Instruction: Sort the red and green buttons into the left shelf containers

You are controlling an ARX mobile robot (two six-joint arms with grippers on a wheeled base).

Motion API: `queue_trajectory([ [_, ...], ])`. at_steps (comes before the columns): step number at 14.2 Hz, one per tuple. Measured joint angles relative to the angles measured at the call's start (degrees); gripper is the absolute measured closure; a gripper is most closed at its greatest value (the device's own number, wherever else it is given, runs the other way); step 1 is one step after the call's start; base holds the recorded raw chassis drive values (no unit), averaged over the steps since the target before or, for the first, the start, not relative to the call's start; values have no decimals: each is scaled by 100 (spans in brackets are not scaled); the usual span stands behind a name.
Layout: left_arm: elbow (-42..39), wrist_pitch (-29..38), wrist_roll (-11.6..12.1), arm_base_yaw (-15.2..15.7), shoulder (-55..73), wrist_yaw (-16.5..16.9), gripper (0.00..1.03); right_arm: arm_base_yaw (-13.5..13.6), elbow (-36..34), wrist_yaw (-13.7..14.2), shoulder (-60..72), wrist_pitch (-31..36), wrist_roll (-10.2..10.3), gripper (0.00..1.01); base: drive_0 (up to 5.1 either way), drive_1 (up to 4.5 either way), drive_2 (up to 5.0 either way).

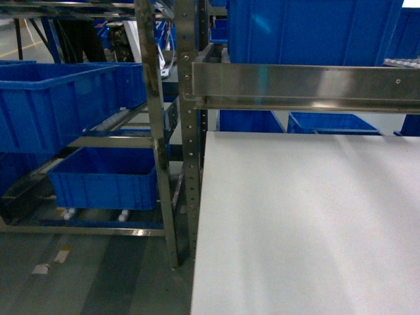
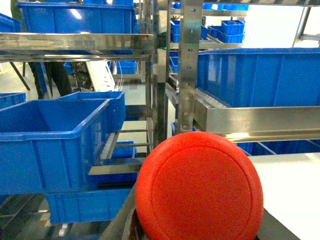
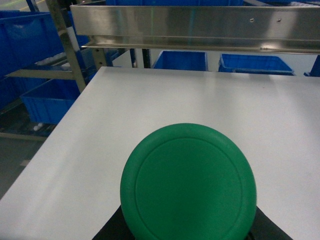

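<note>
Pincer on the left arm first: from where its wrist camera sits, the red button (image 2: 199,186) fills the bottom of the view, its broad cap facing the lens, with dark bits of the pincer peeking out beneath it. The fingers themselves are hidden behind the cap, so how far they stand apart cannot be told, though the button sitting so close and square to the camera suggests it is carried there. Same story on the right: the green button (image 3: 188,181) crowds the lower part of that wrist view, black pincer parts showing at either side below it, the white surface (image 3: 200,100) stretching away behind.

Looking from the head, neither arm nor button shows at all; only the bare white surface on the right and the steel shelf (image 1: 157,131) on the left. Two deep blue bins rest on that shelf, an upper bin (image 1: 52,105) and a lower bin (image 1: 105,180). What can be seen of their insides shows no button.

So, as I judge it, both buttons are picked up but neither is delivered. Still to do: swing each arm leftward to the shelf and drop red in one bin, green in the other.
</note>
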Motion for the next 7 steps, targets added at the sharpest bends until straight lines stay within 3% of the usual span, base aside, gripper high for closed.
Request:
queue_trajectory([
  [7, 0, -2, 0, -11, -9, 9, 79, 0, -2, 2, 17, -4, 0, 76, -500, 237, 237],
])
